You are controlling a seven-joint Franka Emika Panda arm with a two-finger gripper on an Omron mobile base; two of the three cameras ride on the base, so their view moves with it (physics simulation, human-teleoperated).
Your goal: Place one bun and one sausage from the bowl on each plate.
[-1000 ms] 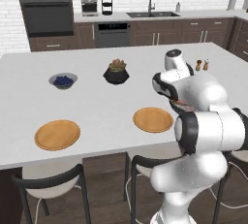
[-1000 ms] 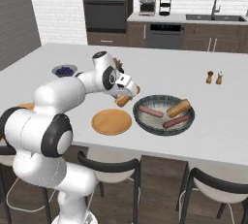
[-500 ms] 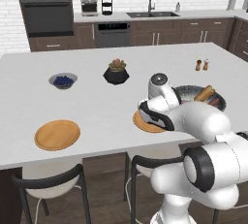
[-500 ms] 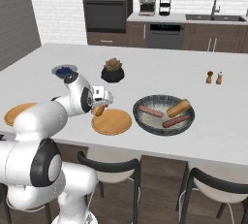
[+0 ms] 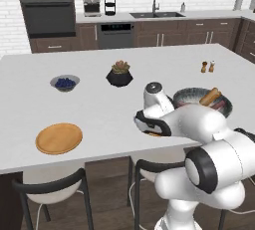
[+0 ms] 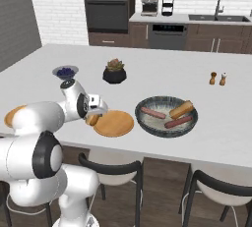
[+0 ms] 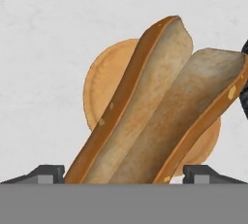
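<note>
My gripper (image 6: 93,118) is shut on a tan split bun (image 7: 160,111), low over the left edge of the nearer orange-brown plate (image 6: 115,124). In the hand view the bun leans between the fingertips (image 7: 46,172), with that plate (image 7: 104,87) beneath it. To the plate's right, the dark grey bowl (image 6: 167,128) holds another bun (image 6: 181,109) and two sausages (image 6: 153,113), (image 6: 178,122). The other plate (image 5: 59,138) lies bare at the island's front left. From the left base view, my arm hides most of the nearer plate, and the bowl (image 5: 185,96) shows behind it.
A small bowl of blue berries (image 5: 64,82) and a black succulent pot (image 5: 119,74) stand further back on the white island. Two shakers (image 5: 207,66) sit at the back right. Stools (image 6: 110,167) stand along the front edge.
The arm has swung from beside the bowl leftward and down with the bun, which now hangs low at the nearer plate's left edge.
</note>
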